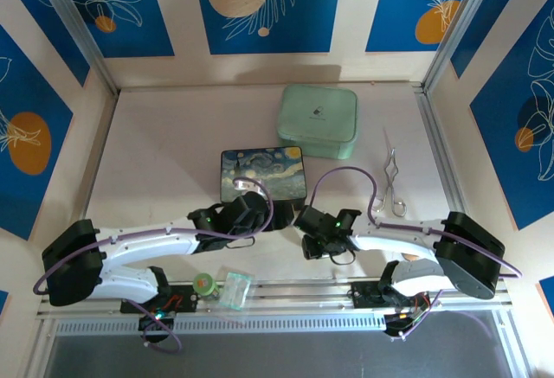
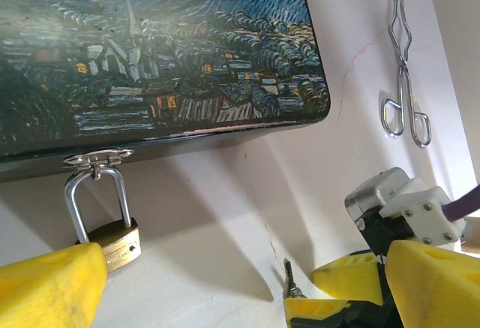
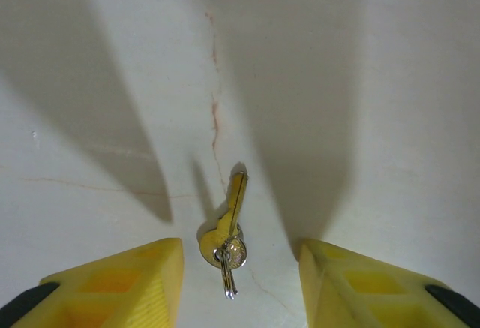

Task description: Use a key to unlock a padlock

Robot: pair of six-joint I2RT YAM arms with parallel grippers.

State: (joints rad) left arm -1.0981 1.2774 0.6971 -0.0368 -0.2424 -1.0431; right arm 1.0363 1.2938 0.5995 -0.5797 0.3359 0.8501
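Between the right gripper's (image 3: 240,257) parted jaws, the flat key (image 3: 234,204) may skid over the table (image 3: 375,80) if pinched off-centre; left gripper (image 1: 255,203) also gapes.

Boxes and cases: one painted box (image 1: 262,175) and one mint-green case (image 1: 318,121). Small hardware: one padlock (image 2: 112,242), one key (image 3: 234,208) on one ring (image 3: 234,253) that also carries one further small metal piece of unclear kind, and one pair of metal tongs (image 1: 391,183). Remaining items: two robot arms, the left arm (image 1: 147,248) and the right arm (image 1: 407,244), one small green-topped round item (image 1: 204,284) and one clear plastic container (image 1: 235,290).
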